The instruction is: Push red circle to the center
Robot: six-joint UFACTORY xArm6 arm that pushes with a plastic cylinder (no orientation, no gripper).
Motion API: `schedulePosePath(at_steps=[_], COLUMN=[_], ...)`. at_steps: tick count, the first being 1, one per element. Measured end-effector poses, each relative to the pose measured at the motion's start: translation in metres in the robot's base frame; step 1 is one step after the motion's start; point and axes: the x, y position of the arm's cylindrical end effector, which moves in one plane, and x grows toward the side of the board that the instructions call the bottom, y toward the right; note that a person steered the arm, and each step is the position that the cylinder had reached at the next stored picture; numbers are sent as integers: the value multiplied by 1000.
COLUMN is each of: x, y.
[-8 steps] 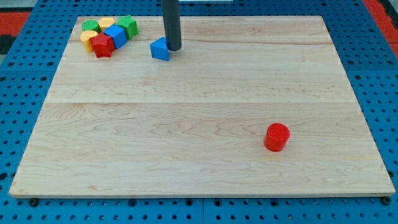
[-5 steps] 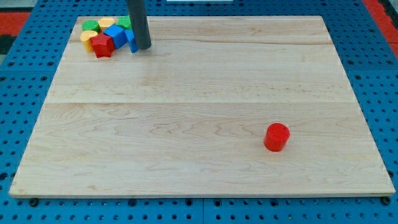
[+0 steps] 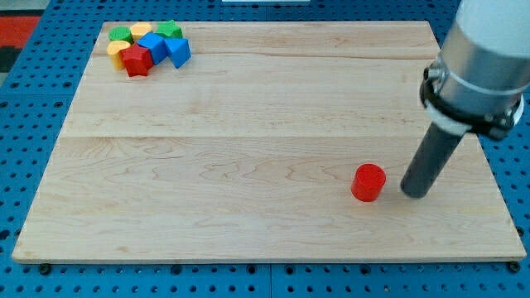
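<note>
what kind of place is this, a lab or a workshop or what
Probably a robotics lab bench: a pale wooden board sits on a blue perforated base, with small coloured blocks like the red circle, and my tip just to that circle's right in the view.

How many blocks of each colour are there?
Red: 2, the red circle beside my tip, and a red block
Blue: 2
Yellow: 2
Green: 2
Total: 8

Light grey cyl. arm housing w/ black clamp ring, straight dark rod below, my tip (image 3: 415,194) blunt.
</note>
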Motion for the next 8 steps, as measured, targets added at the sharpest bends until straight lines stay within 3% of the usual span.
schedulePosePath(at_steps=[1,5,6,7,8], x=[-13,-211,-186,-177,-127], y=[-72,-164,-168,-72,-41])
